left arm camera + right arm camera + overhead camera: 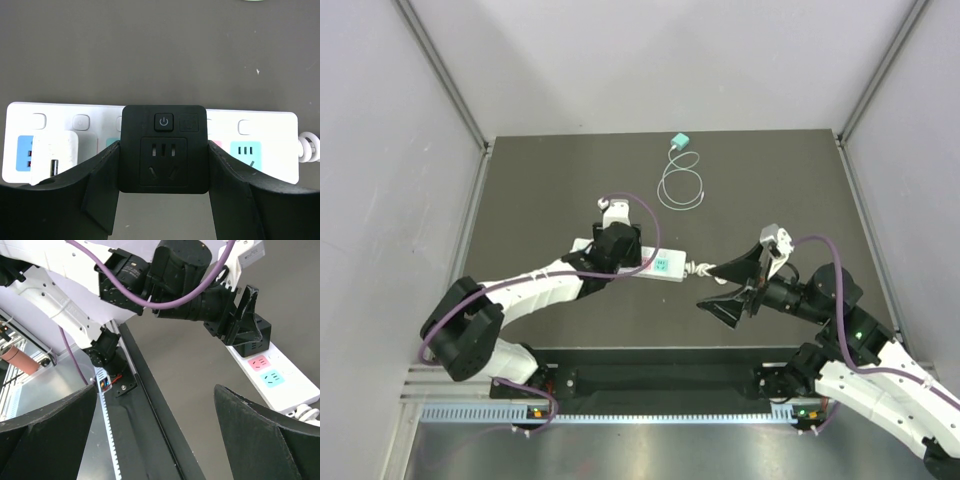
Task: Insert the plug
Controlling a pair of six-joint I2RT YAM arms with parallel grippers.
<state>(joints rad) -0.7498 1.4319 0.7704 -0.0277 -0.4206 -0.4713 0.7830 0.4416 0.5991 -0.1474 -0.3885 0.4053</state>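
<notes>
Nearest the near edge of the tabletop, the right gripper (712,287) hangs with jaws spread wide and empty, just beside the coiled cord (700,268) at the right end of the white power strip (662,266). The strip's long axis runs left to right across the middle of the tabletop. The left gripper (616,244) is above its middle, jaws clenched on the black plug adapter (164,150), gripping its two sides along the strip's length. The adapter sits directly over the strip's sockets, so the push is probably straight down. Whether its prongs are seated is hidden. A teal charger (680,140) lies near the far edge.
</notes>
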